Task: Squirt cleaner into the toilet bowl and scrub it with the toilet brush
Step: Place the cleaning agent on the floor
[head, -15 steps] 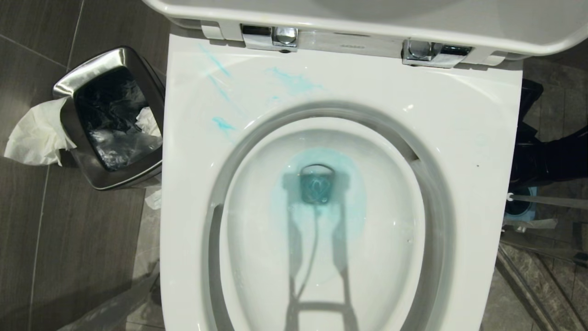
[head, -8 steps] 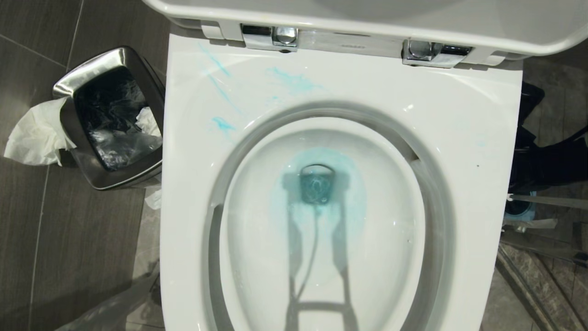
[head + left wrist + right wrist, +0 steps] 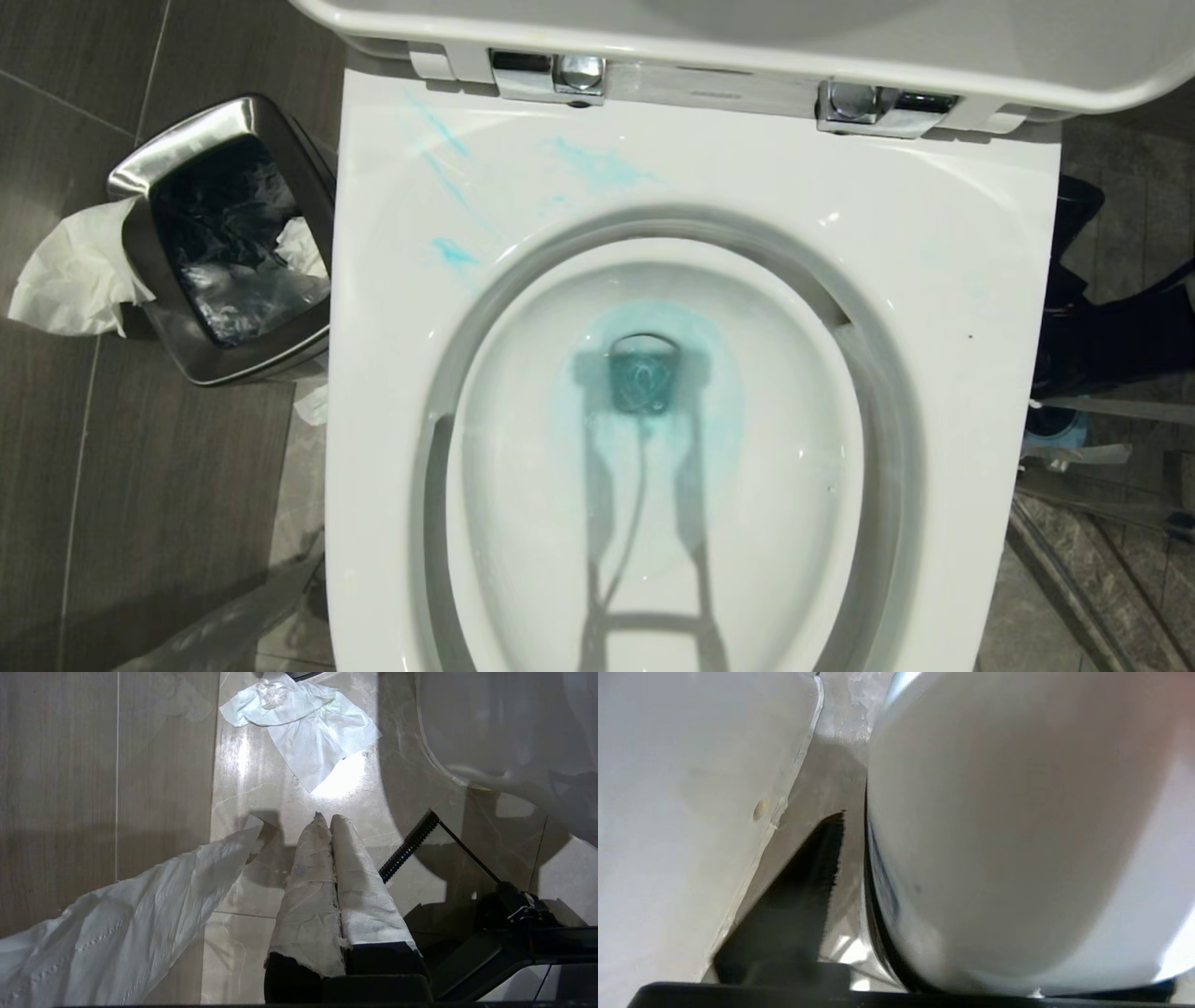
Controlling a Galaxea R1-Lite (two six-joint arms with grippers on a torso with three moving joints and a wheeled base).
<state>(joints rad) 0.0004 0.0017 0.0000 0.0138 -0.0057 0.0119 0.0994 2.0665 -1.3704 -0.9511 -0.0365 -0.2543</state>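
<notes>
The white toilet bowl fills the head view, lid up. Turquoise cleaner streaks the back left of the rim and tints the water round the drain. At the right, beside the bowl, the toilet brush handle lies across its blue holder. My dark right arm reaches down just behind them. My right gripper shows one black finger, which stands clear of a big white rounded body; the other finger is hidden. My left gripper hangs shut and empty over the floor.
A steel waste bin with a black liner and tissue stands left of the toilet. A crumpled tissue lies on the floor tiles ahead of the left gripper, and a white sheet hangs beside it. Glass and a stone sill sit at the lower right.
The dark right arm beside the toilet has shifted slightly. The bowl, the cleaner streaks and the bin are as they were.
</notes>
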